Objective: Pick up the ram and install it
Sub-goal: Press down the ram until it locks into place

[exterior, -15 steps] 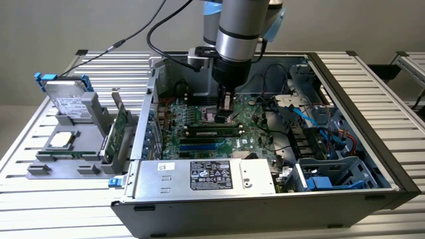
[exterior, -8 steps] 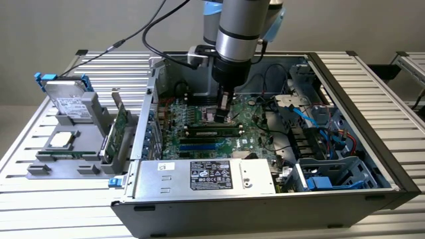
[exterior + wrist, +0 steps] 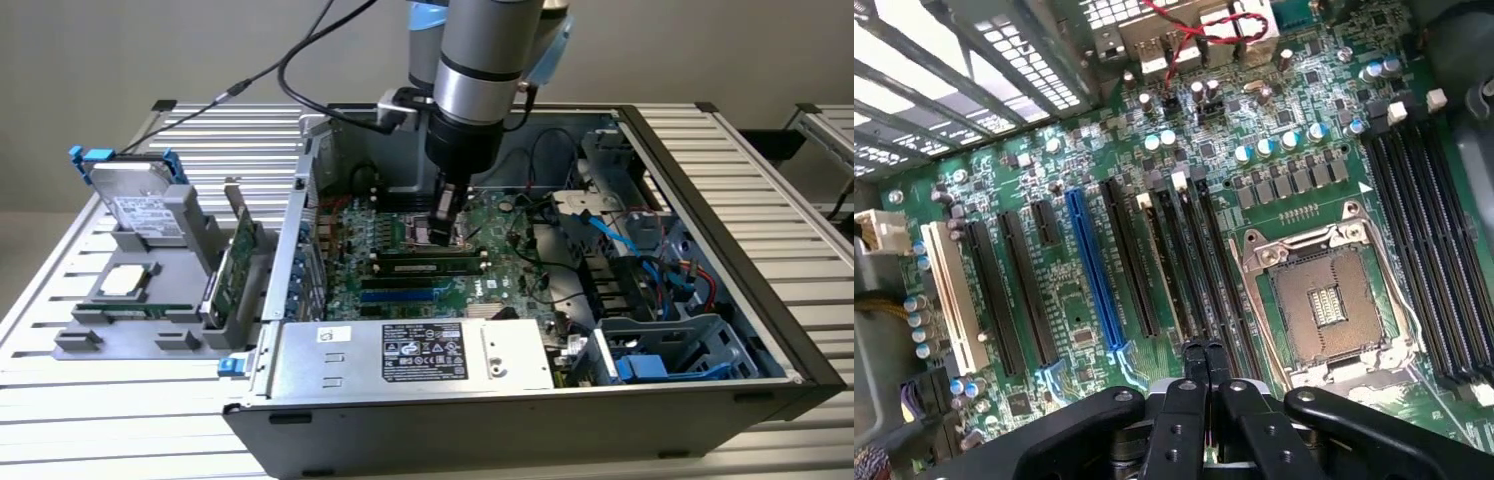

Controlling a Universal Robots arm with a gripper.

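Ram [image 3: 427, 266] lies along a motherboard [image 3: 501, 285] slot inside the case [image 3: 747, 330] and looks seated. Gripper [image 3: 447, 225] is clenched and empty, with its tips just beside the ram; contact is unclear. Step in hand: install, likely the press-in stage. Seating calls for even, straight-down pressure.

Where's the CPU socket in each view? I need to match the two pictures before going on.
Exterior view: the CPU socket sits mid-motherboard inside the open computer case, just under the gripper, slightly toward the exterior view's left.
Wrist view: the CPU socket is the open square in a metal frame, between banks of long black slots.
Shared landmark: the gripper, tip close beside the socket.
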